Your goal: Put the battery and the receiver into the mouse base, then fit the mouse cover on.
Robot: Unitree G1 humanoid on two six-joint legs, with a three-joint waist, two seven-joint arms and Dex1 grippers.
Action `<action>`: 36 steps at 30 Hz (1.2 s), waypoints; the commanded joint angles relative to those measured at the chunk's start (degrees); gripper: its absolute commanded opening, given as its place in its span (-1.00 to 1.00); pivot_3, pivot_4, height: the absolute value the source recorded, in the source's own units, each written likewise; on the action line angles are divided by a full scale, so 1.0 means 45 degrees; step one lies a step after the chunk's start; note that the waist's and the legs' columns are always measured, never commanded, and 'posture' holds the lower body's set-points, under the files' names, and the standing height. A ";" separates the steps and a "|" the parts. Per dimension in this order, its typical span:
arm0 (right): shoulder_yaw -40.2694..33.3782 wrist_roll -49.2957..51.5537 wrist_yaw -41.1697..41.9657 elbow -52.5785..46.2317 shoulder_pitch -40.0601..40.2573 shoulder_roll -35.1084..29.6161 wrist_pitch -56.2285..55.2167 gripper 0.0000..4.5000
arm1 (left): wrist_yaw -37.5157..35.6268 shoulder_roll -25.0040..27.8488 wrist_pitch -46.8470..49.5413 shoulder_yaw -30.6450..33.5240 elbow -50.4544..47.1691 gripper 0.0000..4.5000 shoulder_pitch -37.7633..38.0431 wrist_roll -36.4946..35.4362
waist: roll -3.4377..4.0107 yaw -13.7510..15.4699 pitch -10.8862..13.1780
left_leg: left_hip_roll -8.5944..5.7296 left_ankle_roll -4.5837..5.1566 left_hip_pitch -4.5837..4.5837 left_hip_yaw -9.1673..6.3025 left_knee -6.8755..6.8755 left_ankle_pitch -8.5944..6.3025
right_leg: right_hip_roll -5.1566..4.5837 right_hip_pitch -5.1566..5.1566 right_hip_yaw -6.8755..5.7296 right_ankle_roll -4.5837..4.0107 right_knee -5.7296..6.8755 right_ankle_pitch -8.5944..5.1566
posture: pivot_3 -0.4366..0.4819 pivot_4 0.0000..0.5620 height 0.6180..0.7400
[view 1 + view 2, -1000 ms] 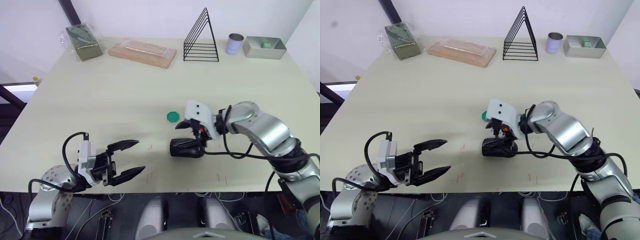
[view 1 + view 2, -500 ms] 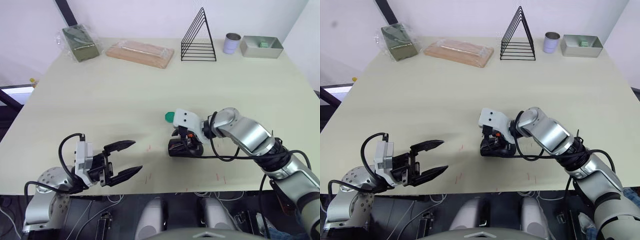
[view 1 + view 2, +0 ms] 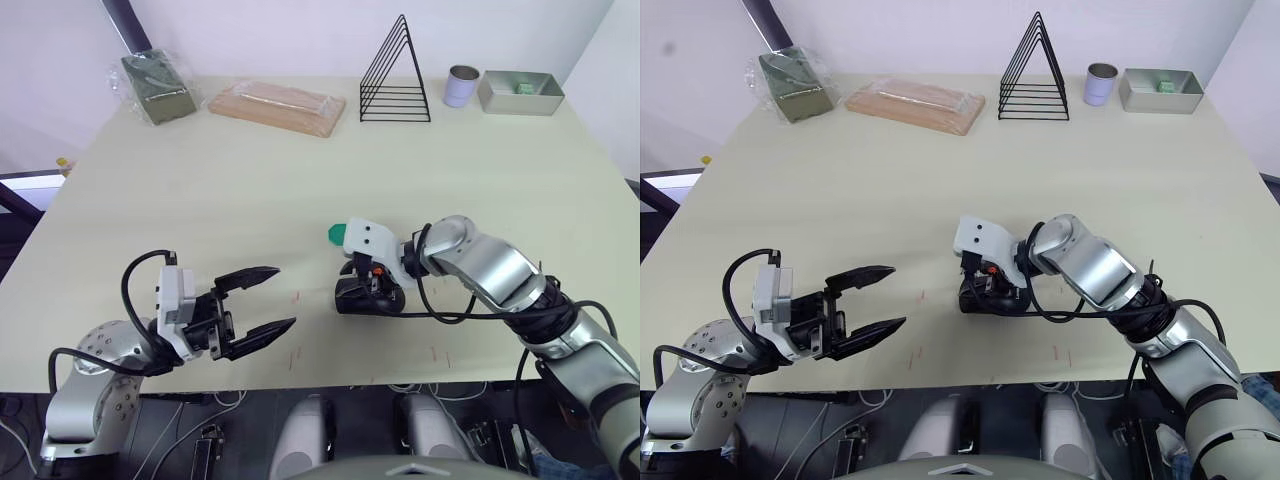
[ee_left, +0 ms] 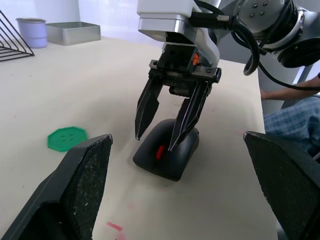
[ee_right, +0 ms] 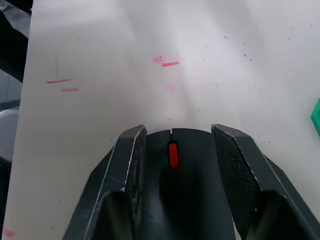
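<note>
The right hand (image 4: 170, 137) hangs directly above the mouse base (image 4: 167, 155), fingers apart over its top. The left hand (image 3: 265, 305), fingers also spread and empty, sits well off to the left, so the right is nearer.

Green disc (image 3: 341, 234) just beside mouse (image 3: 368, 296).

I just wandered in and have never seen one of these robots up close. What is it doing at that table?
It is working on a black computer mouse lying near the middle of the table. The right gripper is over the mouse with its two fingers partly open above its top, not clamped on it. The mouse looks closed up, with its red wheel showing. The left gripper hovers open near the table's front edge, holding nothing. A green disc lies just behind the mouse.
</note>
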 commanded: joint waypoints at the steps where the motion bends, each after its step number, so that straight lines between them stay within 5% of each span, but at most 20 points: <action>1: 0.0040 -0.0129 -0.0110 0.0008 0.0018 0.0154 -0.0338 -0.03 | -0.0056 0.0054 -0.0146 0.0056 -0.0240 1.00 0.0050 -0.0024 | 0.0000 0.0000 0.0000 | 0.0000 -0.0002 0.0000 0.0000 0.0000 0.0001 | 0.0001 0.0000 -0.0001 0.0000 0.0000 0.0000 | -0.05 -0.47 1.00; 13: 0.1544 -0.1368 0.0060 0.1247 0.0607 -0.0086 -0.0989 -0.03 | -0.0469 0.0212 -0.0541 0.0078 0.0585 1.00 0.0007 0.0443 | -0.0005 0.0023 -0.0023 | -0.0008 0.0036 0.0007 -0.0001 0.0000 0.0030 | 0.0001 0.0005 -0.0036 0.0000 0.0002 0.0000 | -0.05 -0.47 1.00; 19: -0.1246 0.0290 0.0268 -0.0386 0.1122 0.0165 -0.1339 -0.03 | -0.0575 0.0193 -0.0571 0.0123 0.0679 1.00 -0.0009 0.0488 | -0.0013 0.0044 -0.0030 | -0.0012 -0.0008 0.0006 -0.0003 0.0000 0.0006 | -0.0008 0.0006 -0.0032 0.0000 0.0004 0.0000 | -0.05 -0.47 1.00; 25: -0.3932 0.2026 0.0566 -0.2681 0.3587 -0.0774 -0.2652 -0.03 | -0.0726 0.0164 -0.0862 0.0206 0.0874 1.00 0.0034 0.0557 | -0.0022 0.0106 -0.0034 | -0.0013 -0.0003 -0.0019 -0.0022 -0.0015 0.0007 | -0.0047 0.0000 -0.0112 0.0000 -0.0014 0.0000 | -0.05 -0.47 1.00; 36: -0.6648 0.2386 -0.0954 -0.0939 0.8559 0.1392 -0.8101 -0.03 | -0.1076 0.0261 -0.0985 0.0202 0.1231 1.00 0.0059 0.0575 | -0.0005 0.0108 -0.0022 | -0.0010 0.0020 0.0023 -0.0020 -0.0054 0.0049 | -0.0047 0.0013 -0.0121 -0.0015 0.0003 -0.0009 | -0.05 -0.47 1.00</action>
